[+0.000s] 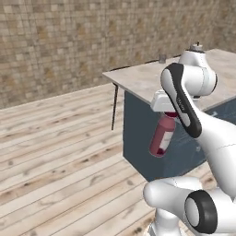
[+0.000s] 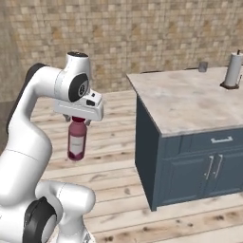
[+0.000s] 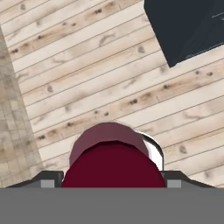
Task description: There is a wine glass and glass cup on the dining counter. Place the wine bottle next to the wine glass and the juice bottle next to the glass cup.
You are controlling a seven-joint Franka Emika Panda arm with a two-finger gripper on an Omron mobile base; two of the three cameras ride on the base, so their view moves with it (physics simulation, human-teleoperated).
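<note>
Carrying the juice bottle (image 2: 77, 140) by its cap, my gripper (image 2: 78, 120) pinched on the neck, I have it hanging upright over bare floor, left of the dining counter (image 2: 190, 102) and below its top. I judge it must rise above the counter edge before swinging in toward the glass cup (image 2: 202, 67) at the far edge; open room all round.
</note>
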